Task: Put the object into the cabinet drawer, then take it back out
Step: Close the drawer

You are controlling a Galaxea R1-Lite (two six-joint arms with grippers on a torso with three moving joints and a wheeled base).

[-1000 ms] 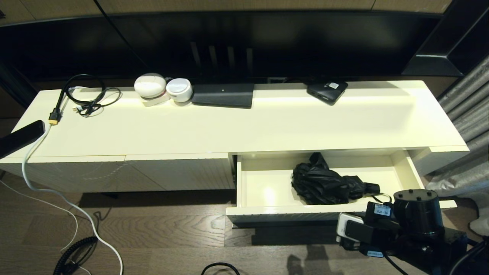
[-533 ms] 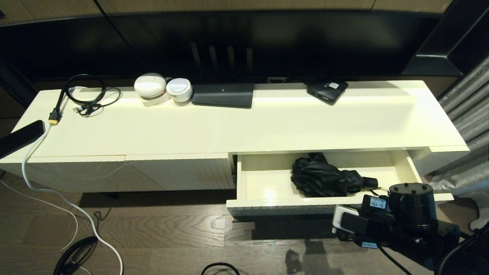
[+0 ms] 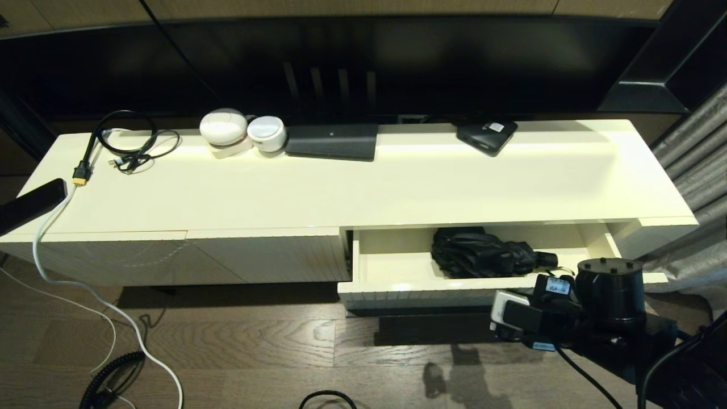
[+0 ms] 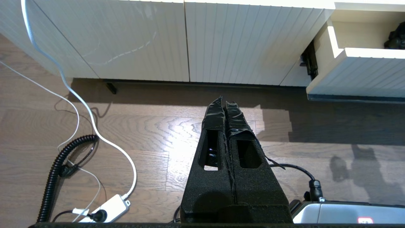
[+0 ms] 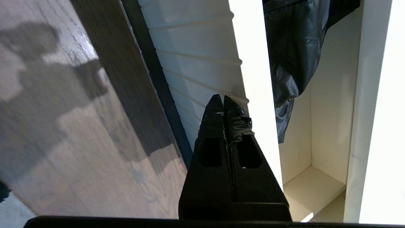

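One umbrella in one drawer — right gripper closed against front

The cream counter carries coiled black cables, two white round devices, and two flat black boxes.

Cream cabinet top carrying cables, two white round devices and black boxes, cabinet drawer partly open at right, black umbrella lying inside, right arm at drawer front.
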